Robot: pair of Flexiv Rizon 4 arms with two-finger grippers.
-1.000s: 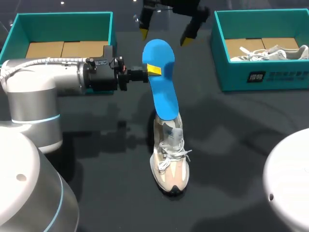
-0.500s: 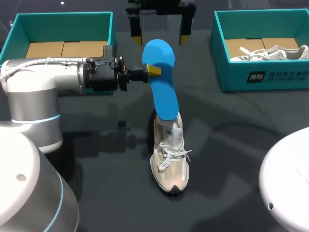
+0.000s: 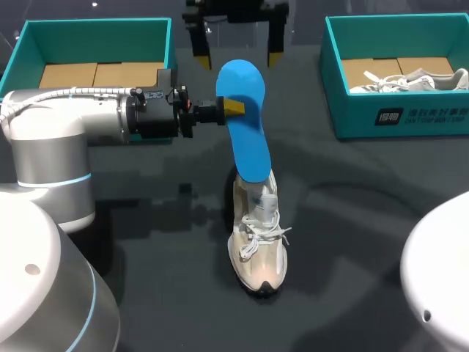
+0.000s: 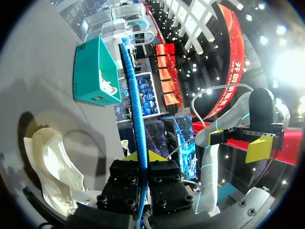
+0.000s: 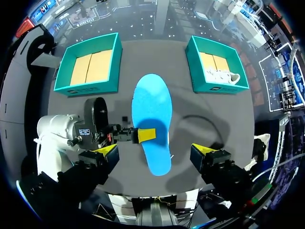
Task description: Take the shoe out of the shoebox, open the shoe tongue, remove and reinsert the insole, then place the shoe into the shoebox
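Right end effector (image 3: 237, 57) has squared up and slid a bit left over the last second. Left arm, insole and shoe haven't moved.

Left to right:
- The left shoebox (image 3: 95, 29), teal, sits at the far left of the table (image 3: 352, 205). Only a cardboard liner (image 3: 99, 73) shows inside.
- The left arm (image 3: 66, 125) comes in level beside it.
- The left end effector (image 3: 233, 107) is clamped on the blue insole (image 3: 248, 139), one finger on each face, near its middle. The left wrist view shows the insole edge-on between the yellow tips.
- The insole is held tilted, in the air well above the beige shoe (image 3: 258, 242).
- The shoe sits upright mid-table, toe toward the robot.
- The right end effector hangs beyond the insole's far end, fingers wide apart, gripping nothing. Its wrist view looks down the insole's full length, no contact.
- The right shoebox (image 3: 396, 121), also teal, is at the far right, with a white shoe (image 3: 414, 79) lying in it.
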